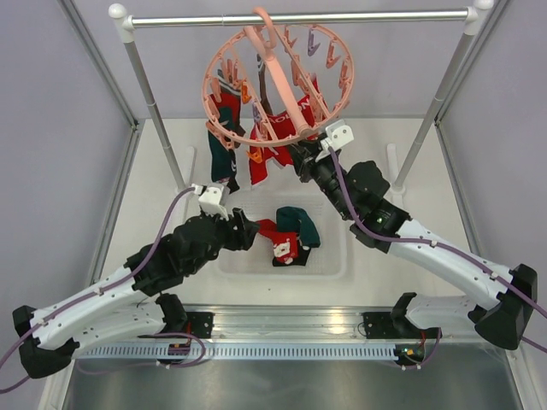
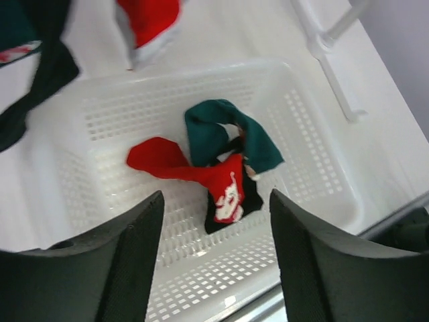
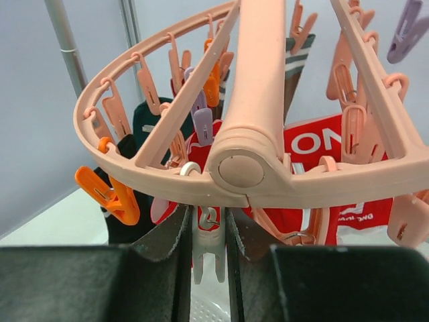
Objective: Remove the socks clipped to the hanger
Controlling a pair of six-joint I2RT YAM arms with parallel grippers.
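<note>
The salmon-pink hanger [image 1: 278,81] hangs by its hook from the rail. Red socks [image 1: 273,141] and a dark teal sock [image 1: 224,141] dangle from its clips. In the right wrist view, the ring [image 3: 268,178] fills the frame, with a red lettered sock [image 3: 322,144] behind it. My right gripper [image 3: 209,231] is shut on a pale clip [image 3: 209,245] under the ring; no sock shows between its prongs. My left gripper [image 2: 214,221] hovers open and empty over the basket [image 2: 134,100], where a red sock [image 2: 164,161] and a teal sock [image 2: 208,134] lie loose.
The white mesh basket [image 1: 338,256] sits on the table below the hanger. The grey rail [image 1: 342,17] rests on two slanted posts [image 1: 158,120] [image 1: 436,111]. An orange clip [image 3: 110,194] hangs left of my right gripper. Grey walls close both sides.
</note>
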